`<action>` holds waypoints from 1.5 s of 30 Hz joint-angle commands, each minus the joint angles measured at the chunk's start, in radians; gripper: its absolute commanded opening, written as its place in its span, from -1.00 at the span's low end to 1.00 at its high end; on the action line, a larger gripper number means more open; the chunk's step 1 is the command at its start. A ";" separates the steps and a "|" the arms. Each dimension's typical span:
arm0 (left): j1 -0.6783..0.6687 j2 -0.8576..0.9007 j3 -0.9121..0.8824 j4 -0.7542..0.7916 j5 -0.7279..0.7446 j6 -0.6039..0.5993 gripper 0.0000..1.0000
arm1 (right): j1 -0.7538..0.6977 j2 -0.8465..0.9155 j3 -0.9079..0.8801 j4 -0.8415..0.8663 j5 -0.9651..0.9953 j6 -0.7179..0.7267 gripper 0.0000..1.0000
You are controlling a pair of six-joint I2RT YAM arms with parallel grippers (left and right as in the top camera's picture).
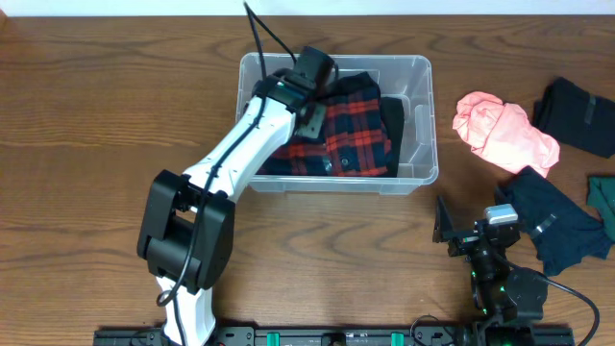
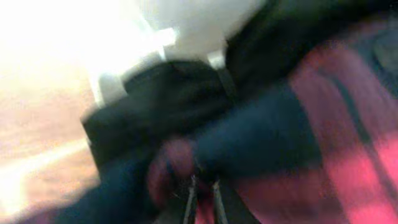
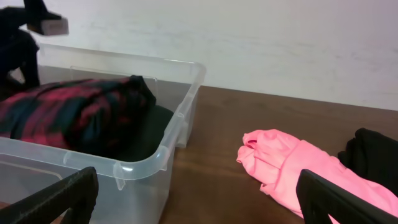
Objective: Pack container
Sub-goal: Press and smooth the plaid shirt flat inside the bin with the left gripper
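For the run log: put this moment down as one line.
left gripper: closed, inside container, over plaid shirt | right gripper: open, outside container, near pink garment

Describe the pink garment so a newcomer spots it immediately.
Find the clear rectangular plastic container on the brown wooden table. Just right of it lies a crumpled salmon-pink cloth. Unlike the black garment, navy garment and teal garment nearby, it is pink.

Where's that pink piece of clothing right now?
In the overhead view, the pink garment lies crumpled on the table, right of the clear container, between it and a black garment near the right edge.
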 commanded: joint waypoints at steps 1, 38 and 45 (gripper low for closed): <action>0.035 0.013 0.019 0.031 -0.024 0.031 -0.77 | 0.007 -0.003 -0.003 -0.002 0.000 -0.005 0.98; -0.206 -0.043 0.078 -0.067 0.192 -0.028 -0.82 | 0.007 -0.003 -0.003 -0.002 0.000 -0.005 0.98; -0.227 0.092 0.078 -0.013 0.244 -0.031 -0.79 | 0.007 -0.003 -0.003 -0.002 0.000 -0.005 0.99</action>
